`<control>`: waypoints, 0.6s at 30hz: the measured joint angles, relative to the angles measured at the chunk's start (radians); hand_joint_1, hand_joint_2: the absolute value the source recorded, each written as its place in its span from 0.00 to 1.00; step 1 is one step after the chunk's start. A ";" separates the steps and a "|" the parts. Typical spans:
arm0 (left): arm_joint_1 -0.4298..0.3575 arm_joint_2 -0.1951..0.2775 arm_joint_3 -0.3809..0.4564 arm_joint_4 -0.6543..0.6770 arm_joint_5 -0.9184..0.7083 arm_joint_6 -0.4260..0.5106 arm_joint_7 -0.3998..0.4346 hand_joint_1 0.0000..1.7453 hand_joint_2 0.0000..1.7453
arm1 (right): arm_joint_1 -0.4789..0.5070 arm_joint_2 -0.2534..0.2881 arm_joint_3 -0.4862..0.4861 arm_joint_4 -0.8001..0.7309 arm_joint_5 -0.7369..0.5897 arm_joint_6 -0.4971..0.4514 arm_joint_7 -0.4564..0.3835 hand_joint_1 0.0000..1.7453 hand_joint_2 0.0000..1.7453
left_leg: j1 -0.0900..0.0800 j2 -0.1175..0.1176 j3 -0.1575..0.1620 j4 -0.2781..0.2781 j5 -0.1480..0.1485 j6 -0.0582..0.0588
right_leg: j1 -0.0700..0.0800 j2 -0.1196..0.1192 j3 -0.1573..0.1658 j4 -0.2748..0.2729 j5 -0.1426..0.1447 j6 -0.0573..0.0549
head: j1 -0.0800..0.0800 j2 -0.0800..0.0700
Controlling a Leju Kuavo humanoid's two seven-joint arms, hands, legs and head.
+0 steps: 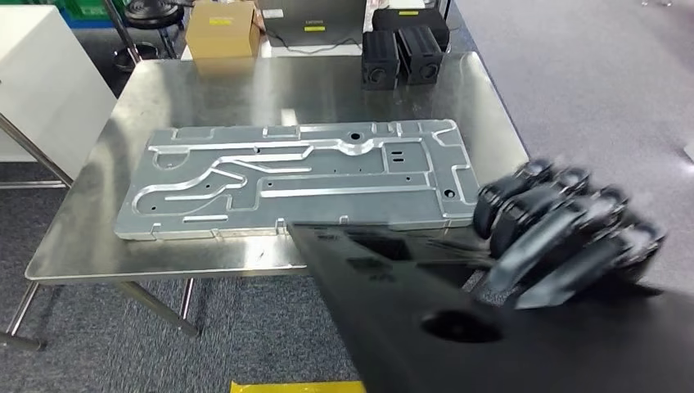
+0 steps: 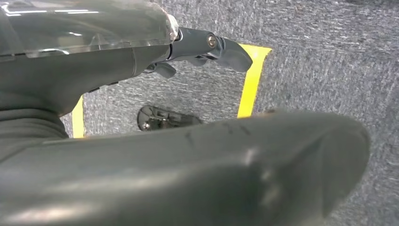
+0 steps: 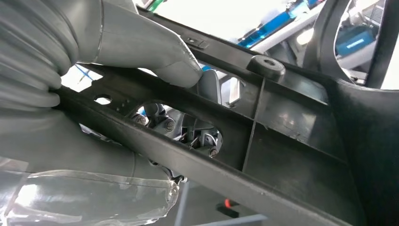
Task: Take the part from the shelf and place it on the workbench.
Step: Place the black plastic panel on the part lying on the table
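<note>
Black plastic, the part [image 1: 458, 319] is gripped by the right hand [image 1: 565, 233] just in front of the steel counter [image 1: 205, 90], its tip over the near edge beside a grey metal plate [image 1: 303, 176]. The left hand [image 2: 141, 52] is open.
</note>
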 joint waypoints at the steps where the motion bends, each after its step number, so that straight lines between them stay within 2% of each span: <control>1: 0.001 0.000 0.002 0.000 -0.001 -0.003 -0.002 0.00 0.00 | -0.021 0.002 -0.014 0.007 -0.002 0.007 0.014 0.98 1.00 | -0.003 0.000 -0.001 0.000 -0.002 0.009 | 0.000 0.000 -0.001 0.003 -0.003 0.005 | 0.000 0.000; 3: 0.001 0.001 0.005 0.000 -0.003 -0.007 -0.004 0.00 0.00 | -0.057 0.008 -0.038 0.025 0.000 0.017 0.037 0.98 1.00 | -0.004 -0.001 0.001 -0.002 0.009 0.025 | -0.003 -0.001 -0.003 0.008 -0.011 0.015 | 0.000 0.000; 5: -0.001 0.002 0.007 0.000 -0.003 -0.010 -0.006 0.00 0.00 | -0.086 0.010 -0.058 0.048 0.006 0.021 0.049 0.98 1.00 | -0.003 0.000 0.004 -0.006 0.011 0.037 | -0.006 -0.003 -0.023 0.055 -0.042 0.024 | 0.001 0.000; 8: -0.003 0.004 0.010 0.000 -0.004 -0.013 -0.011 0.00 0.00 | -0.111 0.012 -0.082 0.097 0.036 0.016 0.065 0.98 1.00 | -0.005 0.000 0.007 -0.007 0.007 0.046 | -0.009 -0.005 -0.117 0.232 -0.117 0.033 | 0.002 0.000; 9: -0.003 0.005 0.011 0.000 -0.004 -0.014 -0.012 0.00 0.00 | -0.114 0.013 -0.090 0.121 0.055 0.009 0.072 0.98 1.00 | -0.006 0.000 0.009 -0.007 0.005 0.048 | -0.010 -0.005 -0.141 0.271 -0.122 0.034 | 0.002 0.000; 10: -0.002 0.005 0.013 0.000 -0.004 -0.014 -0.013 0.00 0.00 | -0.116 0.013 -0.097 0.146 0.078 -0.001 0.078 0.98 1.00 | -0.006 -0.001 0.011 -0.007 0.003 0.048 | -0.011 -0.005 -0.149 0.275 -0.108 0.033 | 0.002 0.000; 11: -0.002 0.005 0.015 0.000 -0.004 -0.014 -0.013 0.00 0.00 | -0.119 0.013 -0.106 0.178 0.110 -0.017 0.086 0.98 1.00 | -0.007 -0.003 0.014 -0.007 0.001 0.048 | -0.011 -0.005 -0.138 0.241 -0.077 0.031 | 0.002 0.000; 13: -0.002 0.005 0.020 0.000 -0.004 -0.014 -0.015 0.00 0.00 | -0.135 0.013 -0.123 0.253 0.198 -0.066 0.102 0.98 1.00 | -0.009 -0.005 0.019 -0.006 -0.003 0.044 | -0.008 -0.005 -0.081 0.111 -0.007 0.021 | 0.002 0.000; 14: -0.002 0.005 0.023 0.000 -0.005 -0.014 -0.016 0.00 0.00 | -0.147 0.014 -0.130 0.295 0.249 -0.097 0.111 0.98 1.00 | -0.011 -0.006 0.019 -0.006 -0.005 0.041 | -0.005 -0.006 -0.057 0.056 0.013 0.016 | 0.002 0.000; 15: -0.002 0.005 0.027 0.000 -0.005 -0.014 -0.019 0.00 0.00 | -0.161 0.014 -0.133 0.337 0.304 -0.129 0.121 0.98 1.00 | -0.012 -0.006 0.019 -0.006 -0.007 0.037 | -0.001 -0.006 -0.042 0.021 0.022 0.012 | 0.002 0.000; 18: -0.003 0.005 0.037 0.000 -0.008 -0.018 -0.026 0.00 0.00 | -0.205 0.015 -0.130 0.486 0.493 -0.226 0.178 0.98 1.00 | -0.011 -0.005 0.021 -0.010 -0.009 0.021 | 0.001 -0.005 -0.034 0.000 0.022 0.004 | 0.001 0.000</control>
